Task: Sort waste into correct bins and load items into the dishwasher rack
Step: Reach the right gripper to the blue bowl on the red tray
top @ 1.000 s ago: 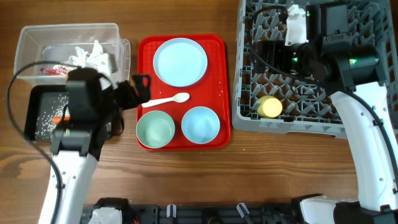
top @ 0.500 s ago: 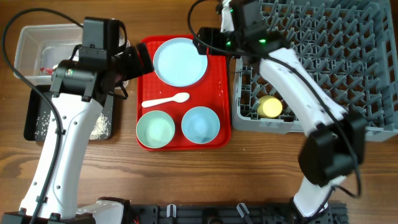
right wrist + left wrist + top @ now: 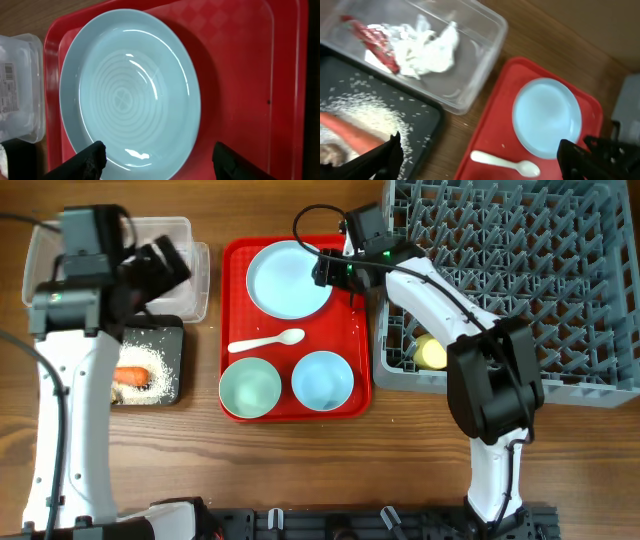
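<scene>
Red tray (image 3: 240, 60), pale blue plate (image 3: 130, 85)

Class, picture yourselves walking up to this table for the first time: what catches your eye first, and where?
The red tray at centre holds a pale blue plate, the right end effector open above it. Right of it sits the grey rack with one yellow cup; at left an orange carrot lies on the rice-strewn black tray.

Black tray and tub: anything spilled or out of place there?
Nothing stands out. The rice is scattered but lies inside the black tray, beside the carrot; napkin and wrapper sit in the clear tub.
</scene>
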### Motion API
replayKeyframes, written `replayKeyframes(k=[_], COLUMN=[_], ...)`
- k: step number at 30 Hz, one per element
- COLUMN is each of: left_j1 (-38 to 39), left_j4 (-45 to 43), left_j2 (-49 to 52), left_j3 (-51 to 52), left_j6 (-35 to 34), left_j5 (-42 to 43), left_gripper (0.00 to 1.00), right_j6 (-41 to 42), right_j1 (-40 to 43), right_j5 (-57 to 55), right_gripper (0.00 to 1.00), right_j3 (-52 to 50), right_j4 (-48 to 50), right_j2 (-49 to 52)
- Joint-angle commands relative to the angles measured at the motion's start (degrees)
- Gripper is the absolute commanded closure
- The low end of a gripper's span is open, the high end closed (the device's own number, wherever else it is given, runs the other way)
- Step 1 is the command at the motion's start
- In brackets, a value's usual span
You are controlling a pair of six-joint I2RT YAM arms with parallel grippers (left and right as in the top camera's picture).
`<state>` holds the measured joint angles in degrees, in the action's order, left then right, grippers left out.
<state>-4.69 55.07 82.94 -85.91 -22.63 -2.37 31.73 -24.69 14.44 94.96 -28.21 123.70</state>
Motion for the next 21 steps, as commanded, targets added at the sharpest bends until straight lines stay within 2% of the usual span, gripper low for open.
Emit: replayKeyframes(k=[1, 8, 10, 17, 21], left_j1=[-4.5, -6.1, -6.1, -6.1, -6.1], left_j4=[-0.2, -0.2, -0.2, -0.2, -0.2], left_j2=[0.3, 0.3, 0.3, 0.3, 0.3], left_j3=[-1.1, -1.1, -1.1, -1.1, -1.1], left_j6=[-0.5, -0.5, -0.5, -0.5, -0.5], left_j5=[-0.7, -0.7, -0.7, -0.7, -0.7], left_gripper=[0.00, 0.00, 0.00, 0.00, 0.00], right_j6=[0.4, -1.8, -2.2, -11.4, -17.3], right_j1=[-2.3, -6.1, -6.4, -6.8, -7.2], right_j5=[-1.5, -1.5, -0.8, -7.6, -7.1], right_gripper=[0.31, 0.32, 0.30, 0.29, 0.28], right_j3=[0.1, 0.1, 0.2, 0.6, -5.0], right_j4=[-0.1, -9.0, -12.7, -33.3, -35.1], right_j2=[1.1, 1.0, 0.2, -8.2, -8.2])
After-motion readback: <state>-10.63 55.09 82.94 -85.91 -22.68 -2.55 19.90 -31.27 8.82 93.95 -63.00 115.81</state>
